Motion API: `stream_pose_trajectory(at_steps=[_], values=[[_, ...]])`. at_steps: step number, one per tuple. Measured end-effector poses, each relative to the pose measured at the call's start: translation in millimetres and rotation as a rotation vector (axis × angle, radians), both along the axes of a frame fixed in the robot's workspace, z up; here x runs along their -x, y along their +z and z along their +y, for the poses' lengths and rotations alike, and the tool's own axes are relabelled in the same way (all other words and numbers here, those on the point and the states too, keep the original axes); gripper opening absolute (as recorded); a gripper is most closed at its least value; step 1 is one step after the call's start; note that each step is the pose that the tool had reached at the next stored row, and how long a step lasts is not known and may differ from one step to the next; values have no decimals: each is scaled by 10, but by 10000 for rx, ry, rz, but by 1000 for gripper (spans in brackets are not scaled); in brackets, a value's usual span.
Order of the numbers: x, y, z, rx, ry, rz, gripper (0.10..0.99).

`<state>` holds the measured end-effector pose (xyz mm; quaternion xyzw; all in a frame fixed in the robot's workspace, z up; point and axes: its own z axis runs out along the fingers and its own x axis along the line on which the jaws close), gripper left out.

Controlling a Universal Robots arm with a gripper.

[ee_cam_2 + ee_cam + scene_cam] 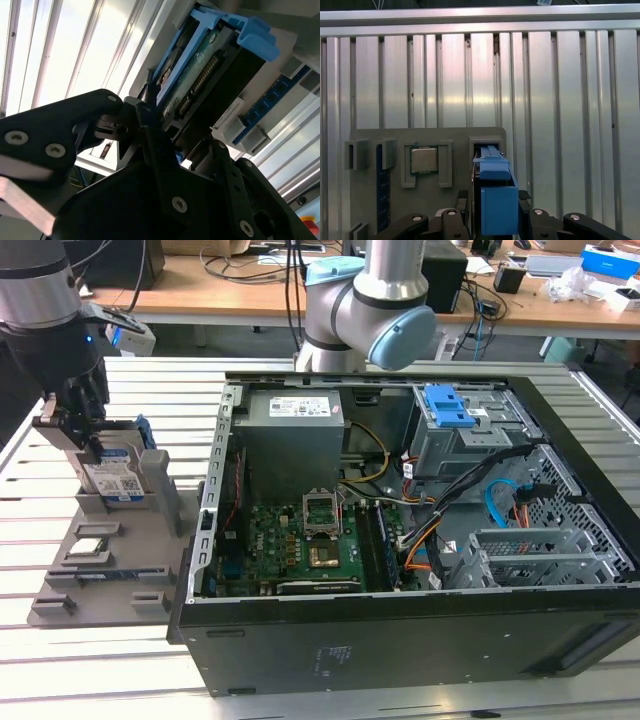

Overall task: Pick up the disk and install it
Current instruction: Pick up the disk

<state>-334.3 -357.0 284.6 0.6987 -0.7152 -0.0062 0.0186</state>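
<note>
Pincer (pixel 84 443): fingers (pixel 524 201) closed in on both flat sides of the disk, gripping its upper part; seen in both wrist views (pixel 167 127).
Disk (pixel 117 480): upright on edge, label facing the chip pocket, blue carrier round it (pixel 496 199); connector edge shows in the second wrist view (pixel 207 67). It stands at the holder's end slot; whether its lower edge sits in the slot, cannot tell.
Holder (pixel 112 585): grey tray of pockets lying on the table. One square pocket holds a silver chip (pixel 424 160); a long groove holds a blue strip (pixel 122 573).
Table (pixel 30 525): bare aluminium slats on the holder's far side and to the exterior view's left.
Case (pixel 400 645): open at the top, its side wall just beside the holder on the exterior view's right. Inside are a board (pixel 300 540), a grey supply box (pixel 295 430), a blue-latched bay (pixel 448 405) and a metal cage (pixel 540 552).
</note>
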Motion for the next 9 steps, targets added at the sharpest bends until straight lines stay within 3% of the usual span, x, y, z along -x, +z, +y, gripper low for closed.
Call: stream_pose_trajectory(at_steps=[1,2,3,9], values=[[0,-1,0,0,0,-88,482],[0,-2,-1,1,1,-235,482],[0,-2,-1,0,1,-319,482],[0,-2,-1,0,1,-334,482]])
